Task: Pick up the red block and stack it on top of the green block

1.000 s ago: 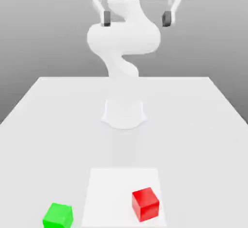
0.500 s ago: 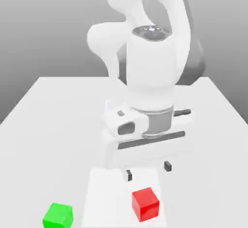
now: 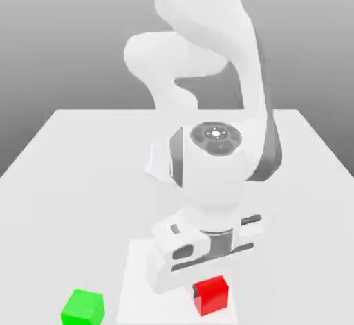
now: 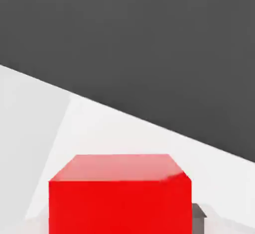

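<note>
The claw (image 3: 210, 288) is down at the red block (image 3: 211, 296), but I cannot tell how far open it is or whether it has hold of the block. The red block is at the white square (image 3: 142, 275) on the worktop (image 3: 83, 213), with the green block (image 3: 83, 308) well apart toward the exterior view's left.

Jaws (image 3: 210, 292) now down at red block (image 3: 211, 296).

White, rounded arm (image 3: 207, 12) — dark grey joint bands.
</note>
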`<state>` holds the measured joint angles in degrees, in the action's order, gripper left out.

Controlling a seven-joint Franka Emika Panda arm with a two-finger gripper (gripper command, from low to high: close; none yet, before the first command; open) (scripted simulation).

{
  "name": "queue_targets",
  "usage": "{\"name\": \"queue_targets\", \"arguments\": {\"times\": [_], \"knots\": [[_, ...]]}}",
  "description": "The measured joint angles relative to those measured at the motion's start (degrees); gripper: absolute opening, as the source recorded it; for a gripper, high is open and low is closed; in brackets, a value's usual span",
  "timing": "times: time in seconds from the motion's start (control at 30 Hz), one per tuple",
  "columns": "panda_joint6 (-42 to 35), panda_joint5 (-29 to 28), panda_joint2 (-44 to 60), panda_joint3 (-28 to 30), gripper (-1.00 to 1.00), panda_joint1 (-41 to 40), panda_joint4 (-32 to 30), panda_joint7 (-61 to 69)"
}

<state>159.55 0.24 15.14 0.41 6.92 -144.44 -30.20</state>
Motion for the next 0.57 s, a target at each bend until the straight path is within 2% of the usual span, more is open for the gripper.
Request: {"name": "queue_targets", "arguments": {"times": [0.1, 0.33, 0.47, 0.5, 0.57], "knots": [[-4.73, 0.33, -4.54, 0.98, -1.0, -0.99, 0.14, 0.13], [-12.12, 3.73, -3.33, 9.82, -1.0, -11.19, 8.48, 1.73], [-6.85, 6.72, 3.53, 9.38, -1.0, -13.64, 9.96, 3.76], [-5.68, 7.24, 4.84, 9.1, 1.0, -13.92, 10.07, 4.12], [-5.68, 7.24, 4.84, 9.1, 1.0, -13.92, 10.07, 4.12]]}}
